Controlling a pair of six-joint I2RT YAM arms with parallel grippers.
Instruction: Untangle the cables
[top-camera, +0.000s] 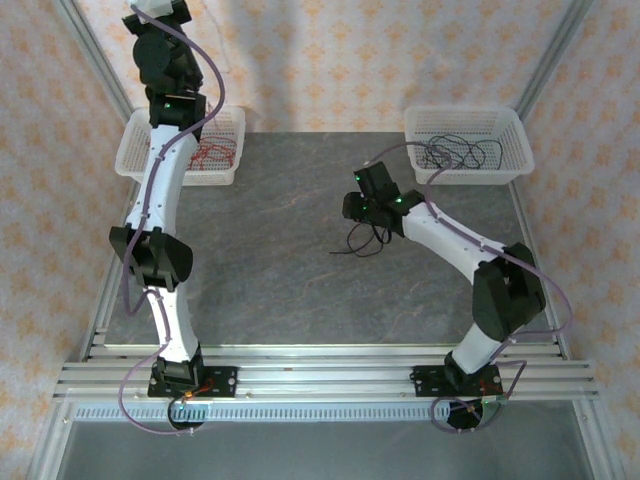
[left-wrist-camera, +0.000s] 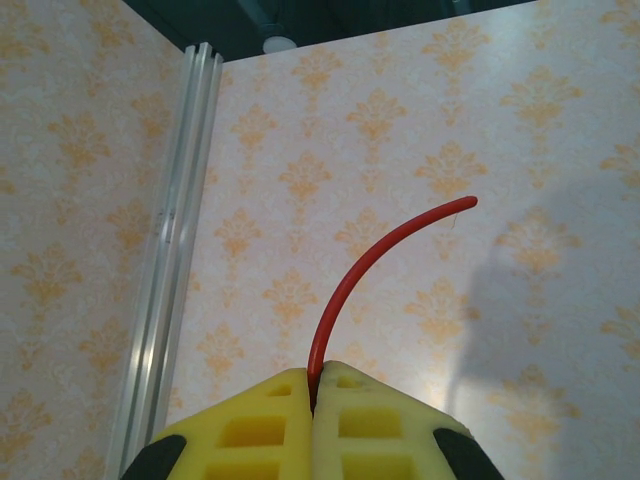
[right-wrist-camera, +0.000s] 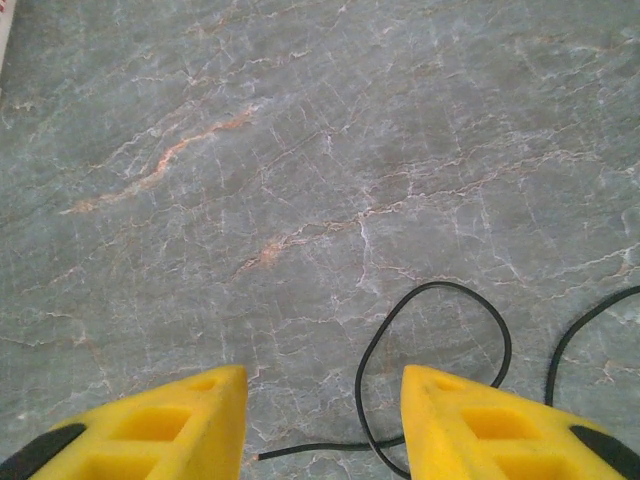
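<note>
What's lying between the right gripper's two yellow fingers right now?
In the right wrist view, the right gripper stands open over the table. Part of a black cable loop and its loose end lie in that gap.

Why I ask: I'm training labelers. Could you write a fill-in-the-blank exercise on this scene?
1. The held cable in the shut left gripper is ____.
2. The loose cable on the table under the open right gripper is ____.
3. The basket of black cables stands at the table's far ____ corner.

Missing words: red; black; right.
</note>
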